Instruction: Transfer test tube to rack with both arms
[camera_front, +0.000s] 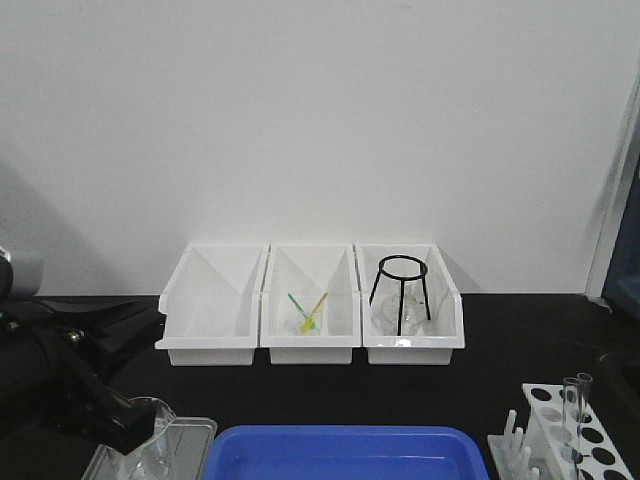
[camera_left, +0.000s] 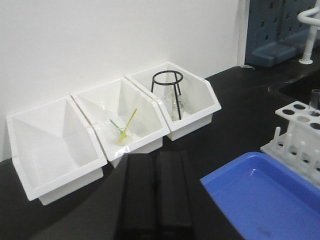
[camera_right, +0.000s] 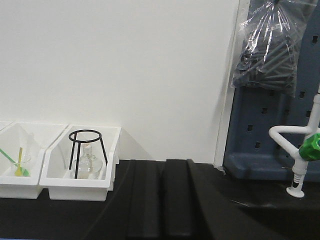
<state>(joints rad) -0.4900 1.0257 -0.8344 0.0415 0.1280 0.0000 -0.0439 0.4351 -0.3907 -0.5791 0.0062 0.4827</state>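
**Where the glass tube stands and how to take it**

As far as the front view shows, the test tube (camera_front: 573, 408) stands upright in a hole of the rack (camera_front: 595, 442), at the right front corner of the desk (camera_front: 500, 330). Its outline looks doubled there, so I cannot tell if it is one tube or two close together. The left wrist view shows only one clear tube (camera_left: 315, 100), at the far end of the rack (camera_left: 292, 117).

I judge the tube to be light, stiff and smooth. It is thin glass, so it will slip under a weak grip and crack under a strong one. The best place to hold it seems to be the upper part that stands out above the rack, with the pads flat across it and a straight vertical lift.

The left pincer (camera_left: 156, 195) has its two black fingers pressed together and holds nothing. The right pincer (camera_right: 161, 200) is the same, closed and empty.

The count, going outward:
- one rack, with several white pegs on its near side
- one blue tray (camera_front: 340, 452), beside the rack
- one wide beaker (camera_front: 150, 420), at the left front
- three white bins (camera_front: 310, 350), in a row at the wall
- one small cup (camera_front: 308, 322) with two sticks, in the middle bin
- one black tripod (camera_front: 403, 273) over one flask (camera_front: 400, 312), in the right bin

The left bin looks empty.
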